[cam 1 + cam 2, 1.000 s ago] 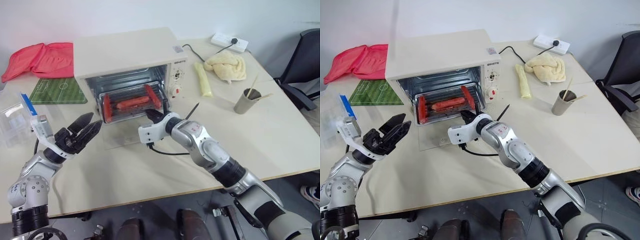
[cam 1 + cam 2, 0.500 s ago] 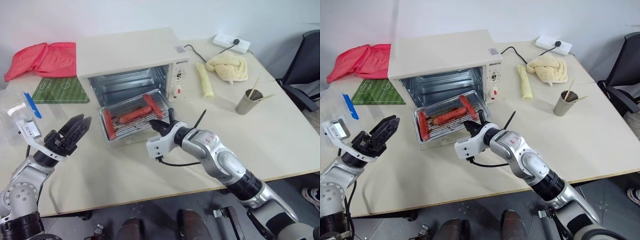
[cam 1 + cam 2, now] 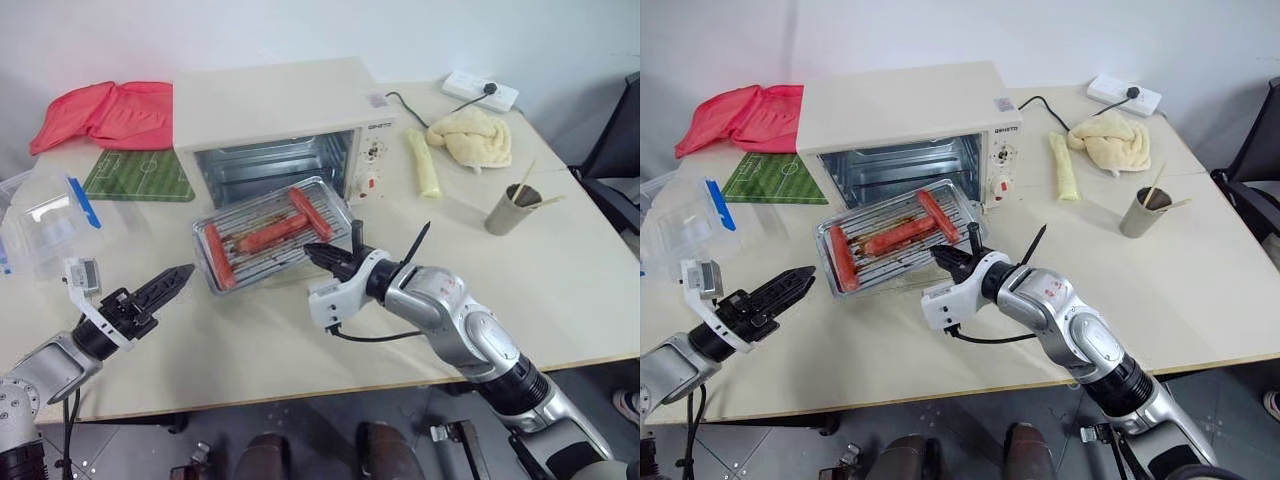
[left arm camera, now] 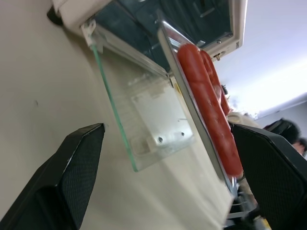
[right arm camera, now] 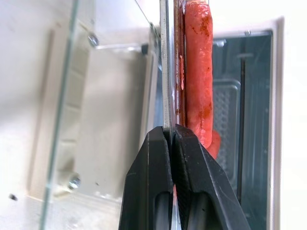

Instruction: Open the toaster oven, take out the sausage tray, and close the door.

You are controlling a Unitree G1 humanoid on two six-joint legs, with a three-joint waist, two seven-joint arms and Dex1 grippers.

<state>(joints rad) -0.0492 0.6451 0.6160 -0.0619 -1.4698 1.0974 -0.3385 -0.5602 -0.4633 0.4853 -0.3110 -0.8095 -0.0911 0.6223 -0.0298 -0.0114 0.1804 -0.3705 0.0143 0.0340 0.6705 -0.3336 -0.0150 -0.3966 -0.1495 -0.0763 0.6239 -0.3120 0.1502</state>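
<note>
The cream-white toaster oven (image 3: 270, 100) stands open at the back of the table. Its glass door (image 4: 144, 124) lies folded down flat. The silver sausage tray (image 3: 270, 262) sits drawn out over the door, with three red sausages (image 3: 262, 238) on it. My right gripper (image 3: 325, 257) is shut on the tray's near right rim, and the right wrist view shows the thin metal edge pinched between its fingertips (image 5: 158, 143). My left gripper (image 3: 170, 285) hovers low over the table just left of the tray, open and holding nothing.
A clear plastic box with a blue clip (image 3: 50, 215) sits at the left, with a green pitch mat (image 3: 140, 175) and a red cloth (image 3: 110, 110) behind it. Right of the oven are a yellow roll (image 3: 425, 165), a towel (image 3: 470, 135), a cup with sticks (image 3: 508, 208) and a power strip (image 3: 482, 90).
My right gripper has drawn the tray out of the oven toward me. The left gripper has sunk, pulled back and rolled onto its side. The camera view has shifted too.
</note>
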